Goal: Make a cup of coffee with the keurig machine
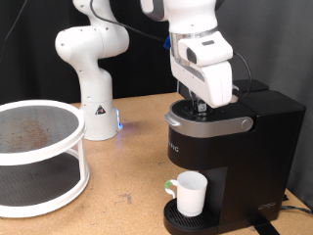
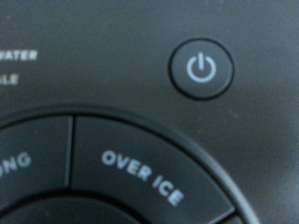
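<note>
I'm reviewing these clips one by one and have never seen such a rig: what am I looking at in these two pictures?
The exterior view shows a white robot arm reaching down so its gripper is on top of the black keurig machine. A small white cup stands on the machine's drip tray. At the exterior view's left are a white mesh rack and the arm's white base. The wrist view, from the hand, shows the power button and OVER ICE button up close. Nothing is visibly held.
</note>
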